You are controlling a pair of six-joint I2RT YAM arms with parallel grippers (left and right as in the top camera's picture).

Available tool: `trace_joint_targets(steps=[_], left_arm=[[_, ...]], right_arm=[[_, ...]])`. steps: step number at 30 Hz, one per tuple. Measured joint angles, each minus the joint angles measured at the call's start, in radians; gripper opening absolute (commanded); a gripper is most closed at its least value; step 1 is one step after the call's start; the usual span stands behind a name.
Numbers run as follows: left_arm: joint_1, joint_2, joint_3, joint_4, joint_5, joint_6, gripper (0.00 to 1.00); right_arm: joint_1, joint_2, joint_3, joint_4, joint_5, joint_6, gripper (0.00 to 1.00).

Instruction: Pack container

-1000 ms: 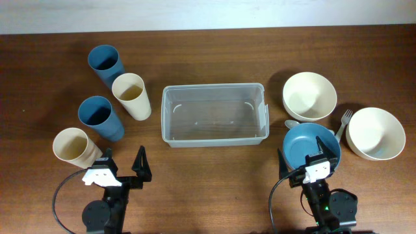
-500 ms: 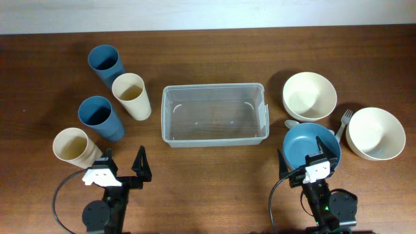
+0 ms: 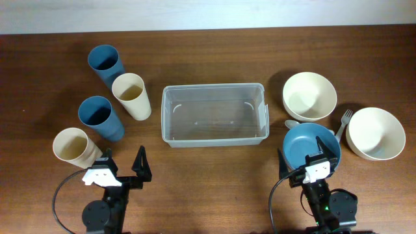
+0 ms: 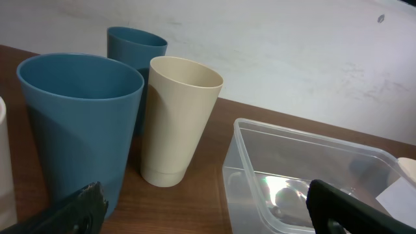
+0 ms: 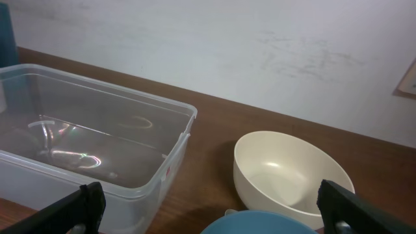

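Observation:
The clear plastic container point(image 3: 214, 114) stands empty at the table's middle; it shows in the left wrist view point(image 4: 305, 175) and the right wrist view point(image 5: 91, 143). To its left stand two blue cups point(image 3: 104, 64) point(image 3: 100, 117) and two cream cups point(image 3: 131, 95) point(image 3: 75, 147). To its right lie two cream bowls point(image 3: 309, 95) point(image 3: 375, 132), a blue bowl point(image 3: 310, 144), a spoon point(image 3: 290, 123) and a fork point(image 3: 344, 123). My left gripper point(image 3: 121, 168) is open and empty near the front edge. My right gripper point(image 3: 311, 170) is open and empty, just in front of the blue bowl.
The wall's pale edge runs along the table's back. Brown tabletop point(image 3: 214, 169) lies between the two arms in front of the container.

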Motion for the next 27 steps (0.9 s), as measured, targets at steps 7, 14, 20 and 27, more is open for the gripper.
trace_joint_targets(steps=[7, 14, 20, 27], left_arm=[[0.0, 0.0, 0.0, 0.0, 0.0, 0.0, 1.0], [0.0, 0.0, 0.0, 0.001, 0.008, 0.0, 1.0], [0.0, 0.0, 0.0, 0.082, 0.102, -0.031, 1.0], [0.0, 0.032, 0.121, -0.026, 0.214, -0.081, 1.0]], right_arm=[[0.0, 0.0, 0.0, 0.0, 0.0, -0.001, 0.99], [0.0, 0.0, 0.0, 0.0, 0.0, -0.001, 0.99], [0.0, 0.0, 0.0, 0.0, 0.0, -0.001, 0.99], [0.0, 0.0, 0.0, 0.0, 0.0, 0.0, 0.99]])
